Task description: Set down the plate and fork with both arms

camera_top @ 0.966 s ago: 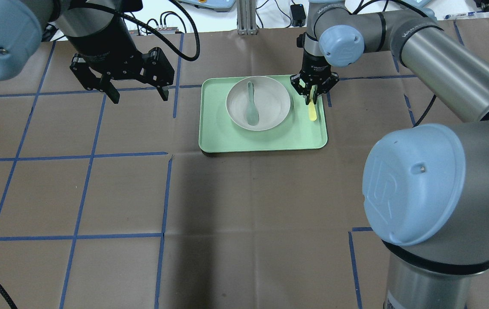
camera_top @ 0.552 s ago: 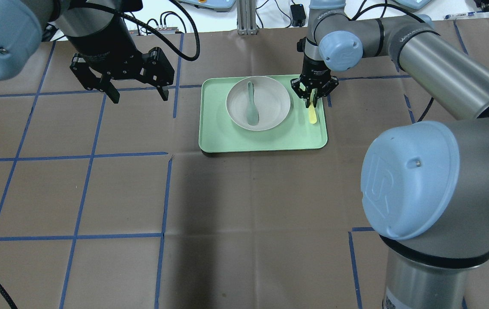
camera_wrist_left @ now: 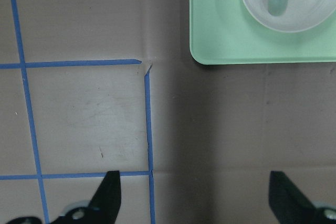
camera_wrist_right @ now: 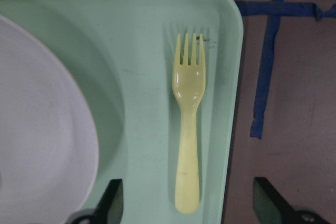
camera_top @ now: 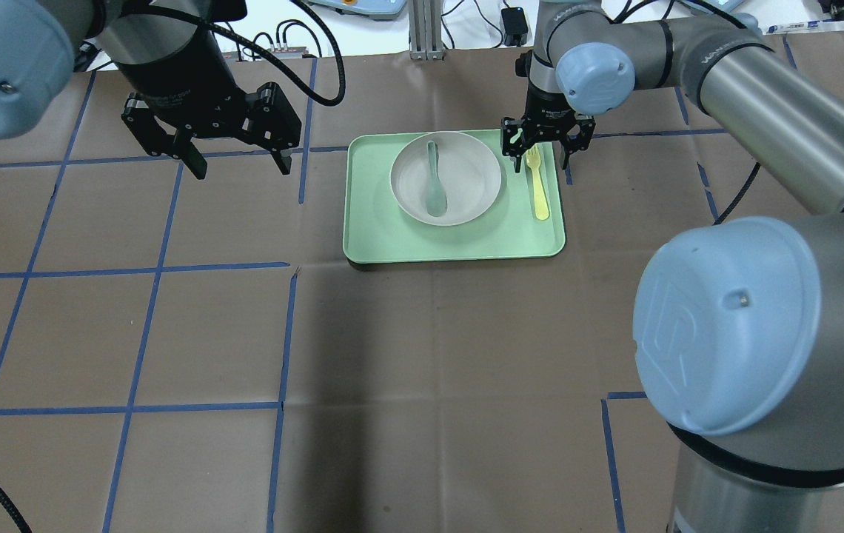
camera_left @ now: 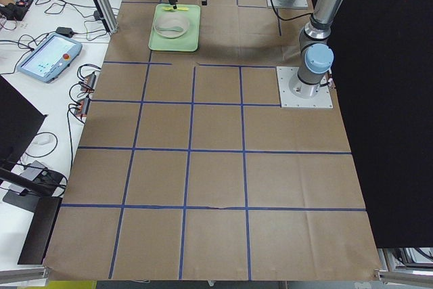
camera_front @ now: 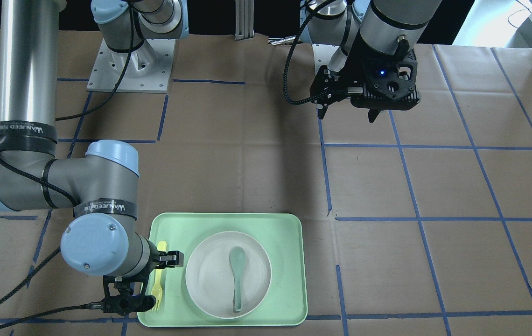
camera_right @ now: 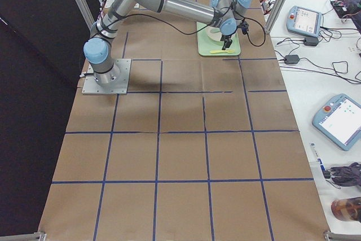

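the fork (camera_top: 539, 189) is no longer pinched: the right gripper (camera_top: 541, 164) is now spread apart above its handle, and the fork is laid flat on the tray (camera_top: 392, 237), just beside the plate (camera_top: 470, 189). the left gripper (camera_top: 241, 170) is kept spread wide over the table (camera_top: 422, 355), unmoved.

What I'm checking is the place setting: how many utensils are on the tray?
2. The fork lies flat on the tray beside the plate; the spoon lies in the plate. None looks hidden.
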Robot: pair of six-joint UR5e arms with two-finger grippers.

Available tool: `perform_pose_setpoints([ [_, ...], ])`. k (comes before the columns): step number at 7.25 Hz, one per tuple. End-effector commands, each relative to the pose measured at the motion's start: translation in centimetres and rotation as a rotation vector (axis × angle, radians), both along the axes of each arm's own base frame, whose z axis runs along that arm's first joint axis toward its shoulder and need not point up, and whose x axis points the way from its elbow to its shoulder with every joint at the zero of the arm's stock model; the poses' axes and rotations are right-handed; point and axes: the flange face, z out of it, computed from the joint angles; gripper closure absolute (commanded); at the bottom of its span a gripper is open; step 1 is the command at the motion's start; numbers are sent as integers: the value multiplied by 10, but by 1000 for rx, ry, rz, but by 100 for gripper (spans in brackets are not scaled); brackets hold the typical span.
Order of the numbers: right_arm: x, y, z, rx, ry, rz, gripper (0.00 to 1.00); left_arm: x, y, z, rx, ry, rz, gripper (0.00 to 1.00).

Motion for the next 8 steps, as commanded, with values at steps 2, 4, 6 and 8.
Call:
perform_pose_setpoints([
  [2,-37,52,128,1,-8,49,0,0,0,0,1,0,0,0],
  [4,-47,101,183,8,-11,62,0,0,0,0,1,1,0,0],
  [6,-61,164,208,-10,-13,38,0,0,0,0,1,0,-1,0],
  [8,-54,218,212,-22,-8,6,0,-1,1,2,-2,0,-5,0],
])
